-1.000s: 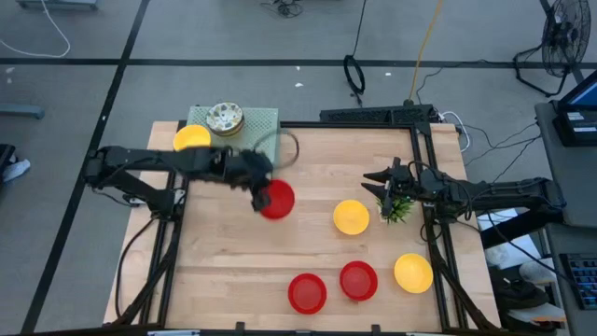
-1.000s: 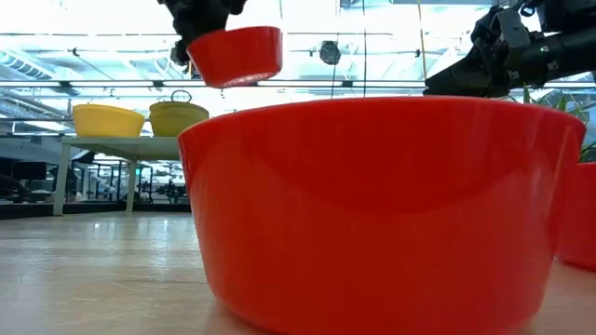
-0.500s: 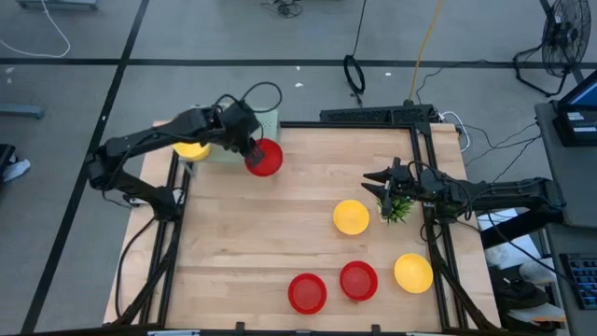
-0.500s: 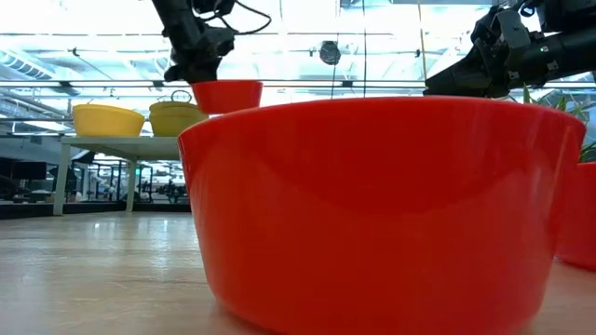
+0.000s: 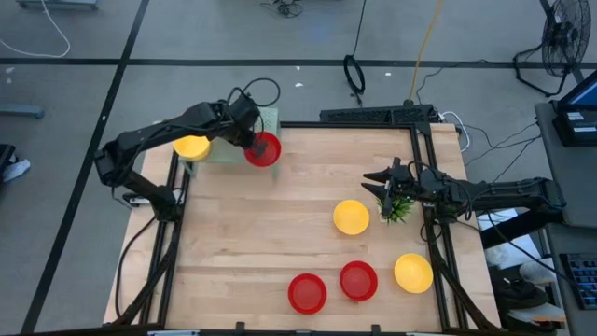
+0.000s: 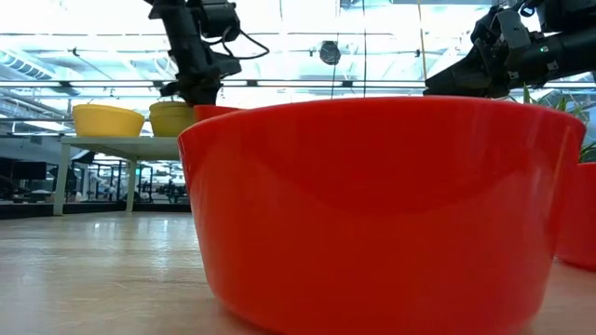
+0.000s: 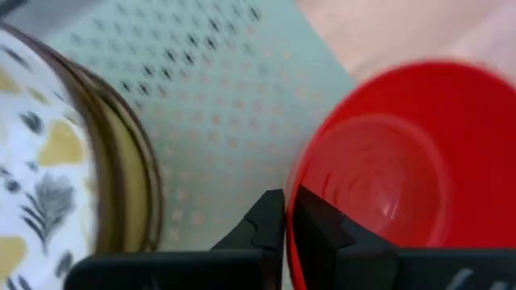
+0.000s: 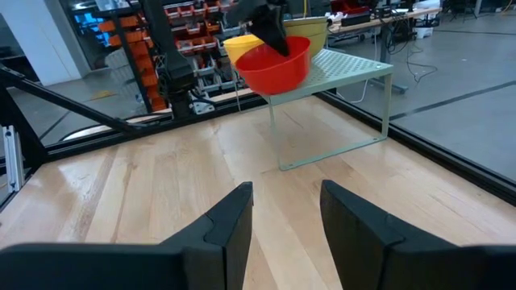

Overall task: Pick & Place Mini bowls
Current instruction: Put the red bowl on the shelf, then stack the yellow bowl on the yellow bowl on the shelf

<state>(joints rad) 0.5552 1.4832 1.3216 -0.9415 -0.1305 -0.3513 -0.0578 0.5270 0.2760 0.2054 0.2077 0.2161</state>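
Observation:
My left gripper (image 5: pixel 252 142) is shut on a red mini bowl (image 5: pixel 265 149) at the table's far left corner, by the right edge of a green perforated shelf (image 5: pixel 270 119). A yellow bowl (image 5: pixel 191 147) and a white patterned bowl (image 7: pixel 32 161) stand on that shelf. On the table rest two yellow bowls (image 5: pixel 351 217) (image 5: pixel 412 273) and two red bowls (image 5: pixel 307 292) (image 5: pixel 358 280). My right gripper (image 5: pixel 378 177) waits open at the right, beside a small green plant (image 5: pixel 398 209). My left gripper pinches the red bowl's rim (image 7: pixel 300 161), one finger (image 7: pixel 322 234) inside the bowl and the other (image 7: pixel 266 225) outside. The fingers slant down from the table's left. The bowl (image 8: pixel 274 64) sits tilted at the shelf's edge; whether it rests on the shelf I cannot tell.
The shelf (image 8: pixel 355 68) stands on thin legs above the table's far left corner. In the low view a red bowl (image 6: pixel 382 205) right in front fills most of the picture. The table's middle (image 5: pixel 280 224) is bare wood.
My left gripper has swung with the red bowl from the table's middle left toward the far left corner, up to the green shelf, turning as it went. The bowl has stayed in its hold. My right arm has kept still.

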